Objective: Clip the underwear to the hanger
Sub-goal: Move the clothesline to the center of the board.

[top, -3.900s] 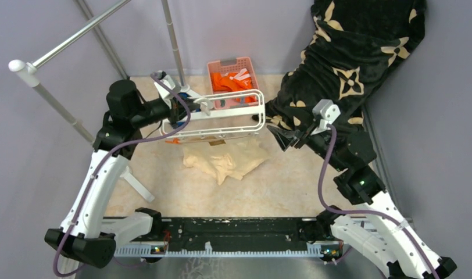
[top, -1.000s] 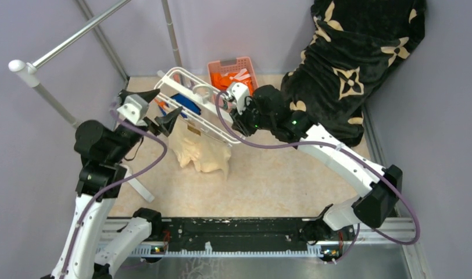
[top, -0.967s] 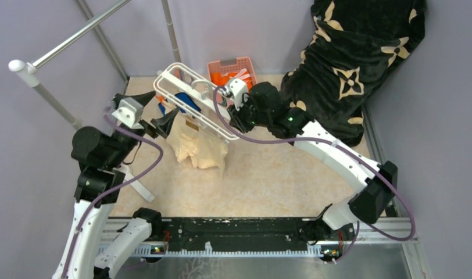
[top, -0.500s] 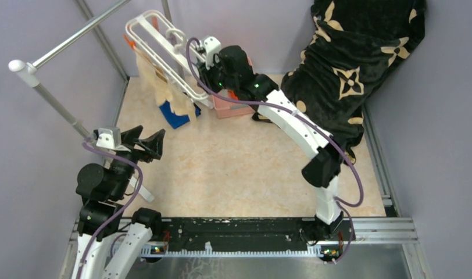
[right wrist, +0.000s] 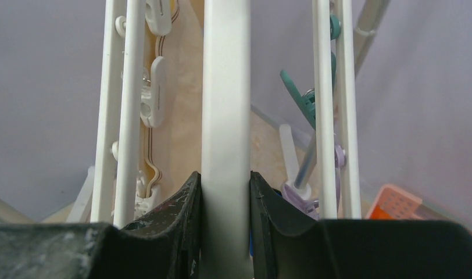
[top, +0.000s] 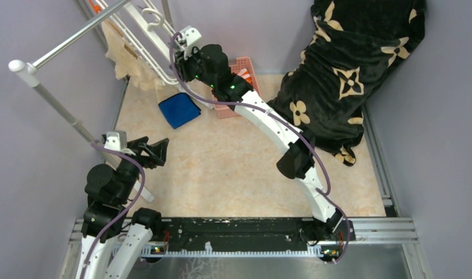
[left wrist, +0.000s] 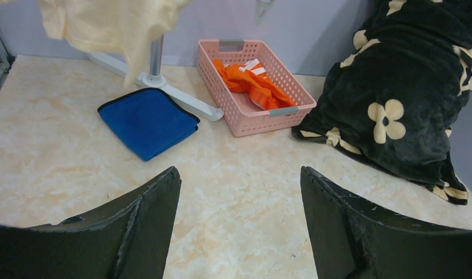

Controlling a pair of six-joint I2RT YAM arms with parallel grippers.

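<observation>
The white hanger [top: 142,36] is lifted high at the back left, close against the grey rack pole [top: 71,39]. My right gripper [top: 174,68] is shut on one of its bars. In the right wrist view the central bar [right wrist: 225,87] sits clamped between both fingers of the right gripper [right wrist: 225,181], with white clips [right wrist: 158,87] and a teal clip [right wrist: 300,96] beside it. The pale underwear [top: 128,55] dangles from the hanger; its lower part also shows in the left wrist view [left wrist: 108,23]. My left gripper [top: 155,150] hangs open and holds nothing at the near left, over bare floor [left wrist: 240,172].
A folded blue cloth [top: 179,109] lies on the floor below the hanger. Behind my right arm stands a pink basket [left wrist: 251,87] of orange clothes. A black flowered blanket [top: 350,64] fills the back right. The rack's white foot [left wrist: 175,96] runs along the floor.
My right arm has carried the hanger, underwear hanging from it, to the back left beside the rack pole. My left arm has drawn back to the near left, now open.
</observation>
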